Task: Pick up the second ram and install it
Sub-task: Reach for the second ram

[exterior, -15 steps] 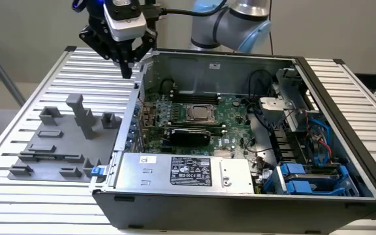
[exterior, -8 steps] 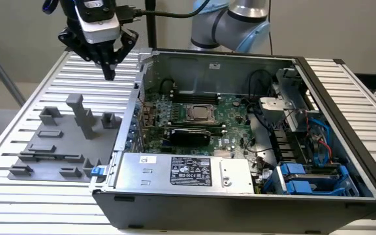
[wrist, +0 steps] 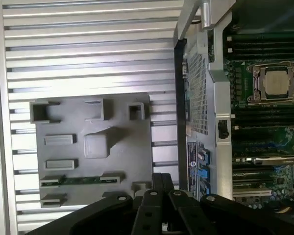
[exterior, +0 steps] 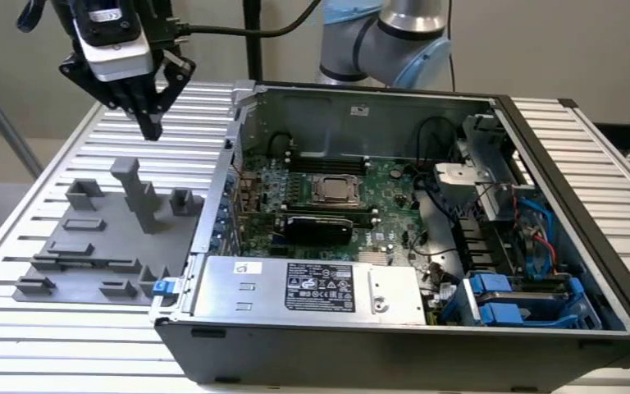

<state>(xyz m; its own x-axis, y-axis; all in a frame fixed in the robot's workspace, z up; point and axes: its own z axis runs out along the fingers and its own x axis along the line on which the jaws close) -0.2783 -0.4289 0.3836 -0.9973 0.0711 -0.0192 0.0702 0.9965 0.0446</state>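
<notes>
The work surface is a ribbed aluminium table (exterior: 96, 353). It carries an open computer case (exterior: 577, 180) and, in the lower left of the exterior frame, a grey fixture plate (exterior: 79, 246).

The second ram (wrist: 81, 180) stands on its long edge on that plate, its ends seated in two low grey holder blocks (wrist: 50, 181). Nothing grips or touches it. The plate sits just beside the case wall, outside the case. Inside, the memory slots (wrist: 264, 120) flank the processor socket (wrist: 277, 82). Whether any slot is populated cannot be told.

Step in hand, as judged: approach for pickup. Installation is not begun.

The gripper (exterior: 151, 123) hangs in the upper left of the exterior frame, above the plate and well apart from the stick. Its fingers point straight down, clenched together with nothing between them. The arm's elbow joint (exterior: 403, 41) stands at top centre, behind the case.

The pickup, as judged, calls for:
- The fingers must be released before any descent.
- The jaws should straddle the stick's broad faces, between the two blocks.
- The lift should be vertical so that the ends clear their seats.
- The grip should be kept moderate, since the board is thin.
</notes>
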